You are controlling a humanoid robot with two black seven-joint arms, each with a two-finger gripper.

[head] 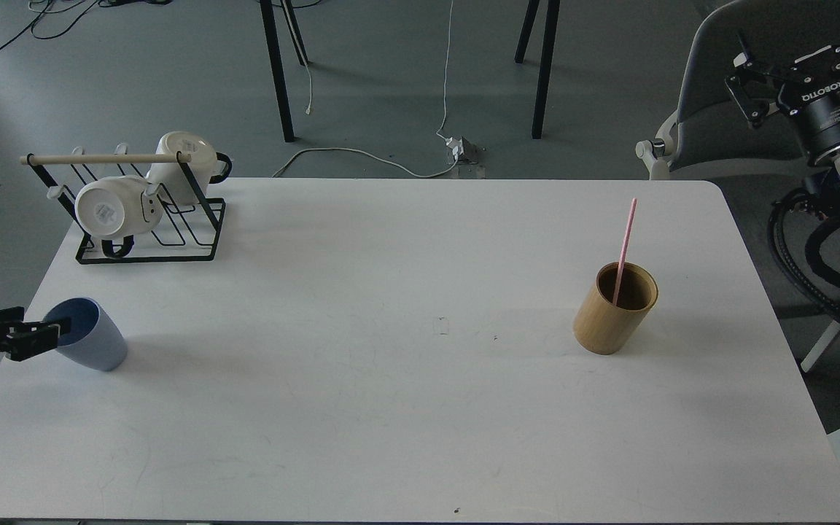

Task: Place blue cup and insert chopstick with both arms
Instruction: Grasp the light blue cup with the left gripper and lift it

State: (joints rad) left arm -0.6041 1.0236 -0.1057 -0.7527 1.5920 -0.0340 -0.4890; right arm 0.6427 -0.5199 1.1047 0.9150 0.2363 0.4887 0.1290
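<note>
From the head view, a white table (405, 408) with rounded corners fills most of the picture; grey floor lies beyond it.

At the table's left edge stands the blue cup (93, 337), its mouth turned toward the left; the left gripper (47, 334) comes in low from the left edge of the view, its dark fingers (26, 339) closed over the cup's near rim, one part inside the mouth and one outside, so it grips the cup at the rim; the cup's base appears to rest on the tabletop, though contact cannot be told for certain.

At the far left corner sits a black wire rack (150, 233) with a pale wooden rod (106, 157) along its top; two white mugs (117, 206) lie on it, bottoms facing the camera.

Well apart, on the right half of the table, stands a tan bamboo holder (613, 313), upright and open at the top; the pink chopstick (625, 244) stands inside it, leaning against the inner wall and rising above the rim, tilted slightly right.

The right gripper (752, 98) hangs high at the upper right, off the table's edge and in front of a grey chair (712, 80); its black fingers are seen at an angle and I cannot tell whether they are apart or together; nothing shows between them.

Beyond the table, black furniture legs (278, 73) and a white cable (362, 154) cross the floor.
</note>
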